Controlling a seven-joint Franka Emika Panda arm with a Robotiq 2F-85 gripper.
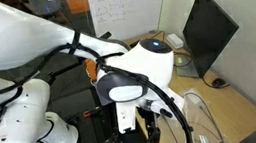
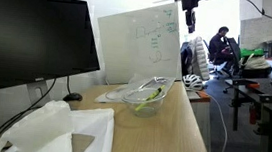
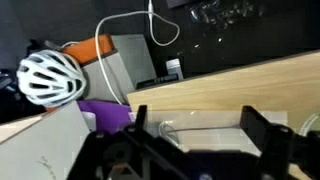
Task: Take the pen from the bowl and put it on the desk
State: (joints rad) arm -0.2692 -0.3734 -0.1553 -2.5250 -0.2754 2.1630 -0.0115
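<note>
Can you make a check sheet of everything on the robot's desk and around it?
Surface: desk, light tan wood, smooth.
Job's things: bowl, see-through, with something green inside, likely the pen.
Clutter: monitor, whiteboard, white helmet, purple thing.
Grippers: gripper, high above the desk, jaws apart in the wrist view, holding nothing.
Cables: white cable, hanging behind the desk.
Surroundings: a person at the back.

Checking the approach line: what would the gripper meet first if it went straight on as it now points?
The gripper would probably meet the desk, close to the bowl; depth is unclear.
</note>
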